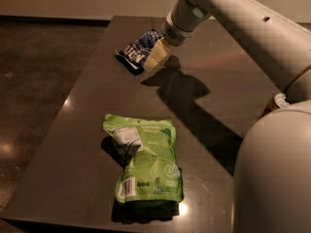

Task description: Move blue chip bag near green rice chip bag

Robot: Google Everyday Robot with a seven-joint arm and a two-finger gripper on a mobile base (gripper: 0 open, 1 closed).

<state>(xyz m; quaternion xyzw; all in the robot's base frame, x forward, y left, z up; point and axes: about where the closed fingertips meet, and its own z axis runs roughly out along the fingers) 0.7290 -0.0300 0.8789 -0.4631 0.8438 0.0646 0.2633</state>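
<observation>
though unclear whether apart or together, fingers at right end of blue chip bag (137, 50)

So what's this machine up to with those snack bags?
A one-armed robot reaches across a dark table. Its gripper sits at the right edge of the blue chip bag at the far end; whether it has hold is unclear. The green rice chip bag lies apart, near the front edge.
</observation>
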